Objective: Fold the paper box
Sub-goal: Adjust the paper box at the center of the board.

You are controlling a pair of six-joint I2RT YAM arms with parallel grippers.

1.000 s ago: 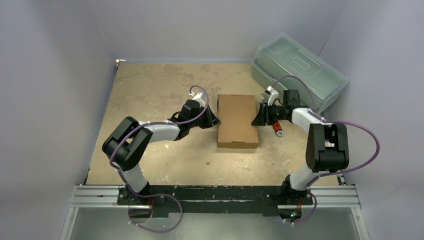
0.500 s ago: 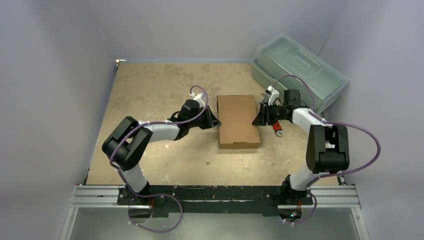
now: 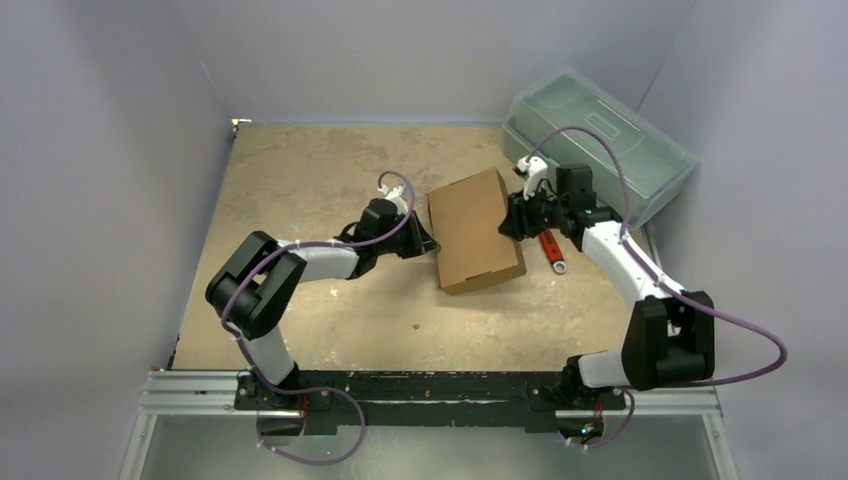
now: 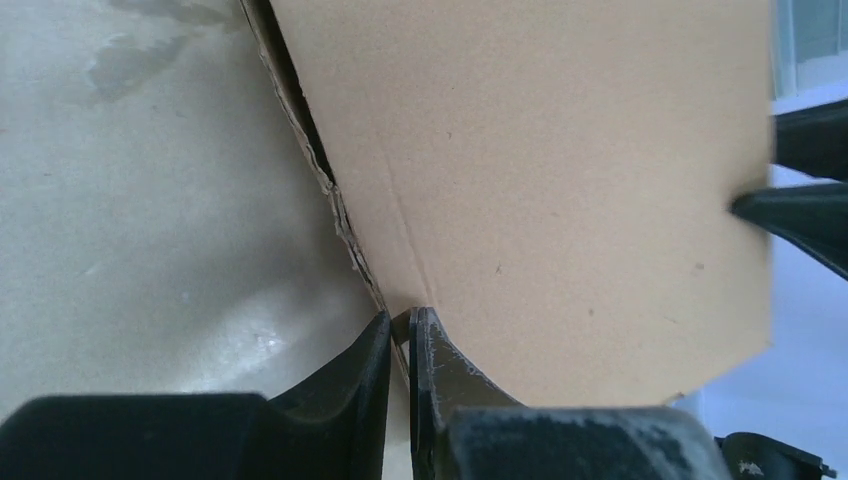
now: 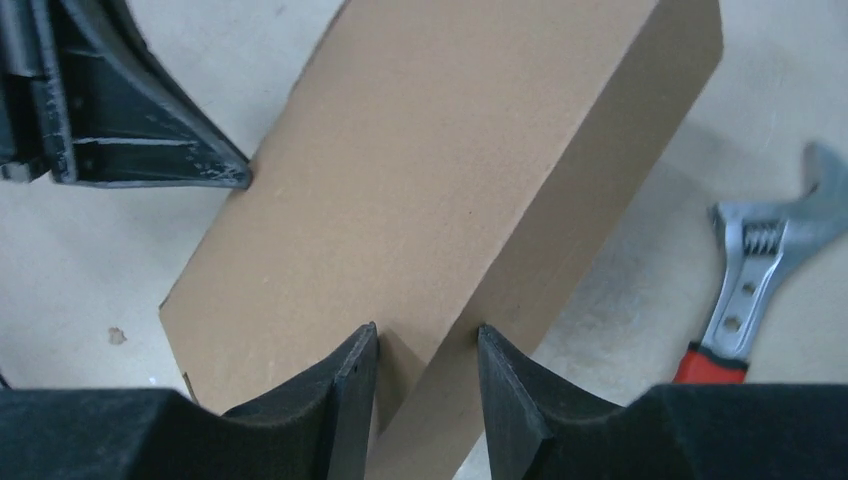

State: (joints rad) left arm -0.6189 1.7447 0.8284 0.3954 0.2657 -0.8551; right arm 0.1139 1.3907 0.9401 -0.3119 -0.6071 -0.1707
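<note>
The paper box (image 3: 476, 232) lies askew at the middle of the desk (image 3: 300, 180), its left edge pinched by the left tool (image 4: 400, 342) and its right edge clamped by the right tool (image 5: 426, 365).

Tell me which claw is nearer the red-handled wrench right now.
Right. The right claw grips the paper box at its right edge, just beside the wrench; the left claw pinches the opposite edge, the box between it and the wrench.

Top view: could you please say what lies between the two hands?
Only the paper box: the left hand pinches its left edge, the right hand its right edge, clearest in the top view.
</note>
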